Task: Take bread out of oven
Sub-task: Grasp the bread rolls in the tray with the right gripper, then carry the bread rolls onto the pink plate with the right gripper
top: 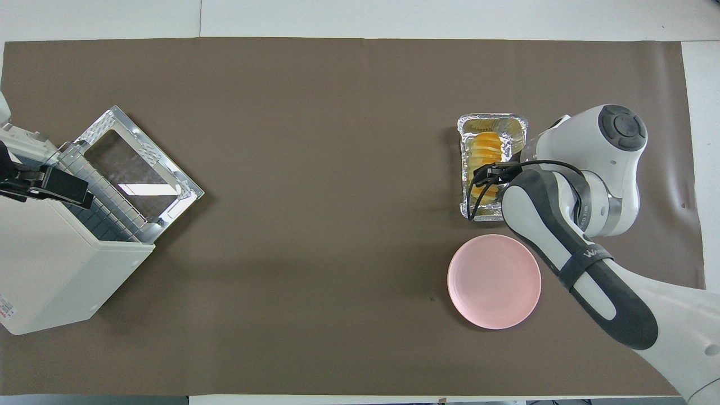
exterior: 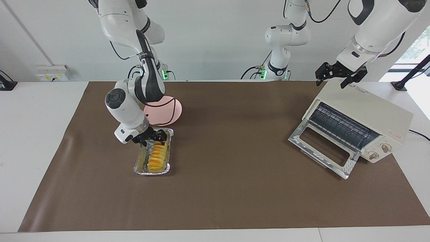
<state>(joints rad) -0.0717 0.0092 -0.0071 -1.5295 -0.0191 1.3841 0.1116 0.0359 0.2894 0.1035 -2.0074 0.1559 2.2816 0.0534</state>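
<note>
The bread (exterior: pixel 156 157) (top: pixel 485 154), a ridged golden-yellow loaf, lies in a crinkled foil tray (exterior: pixel 137 167) (top: pixel 494 120) on the brown mat, toward the right arm's end. My right gripper (exterior: pixel 153 137) (top: pixel 495 171) is down at the loaf's end nearer to the robots, open, with a finger on each side of it. The cream-white oven (exterior: pixel 366 107) (top: pixel 50 270) stands at the left arm's end with its glass door (exterior: pixel 322 148) (top: pixel 135 169) dropped open and its rack bare. My left gripper (exterior: pixel 332 80) (top: pixel 42 185) waits open just above the oven's top.
A pink plate (exterior: pixel 168 107) (top: pixel 494 281) lies on the mat next to the foil tray, nearer to the robots. The oven's open door juts out over the mat. The right arm's elbow hangs over the plate's edge.
</note>
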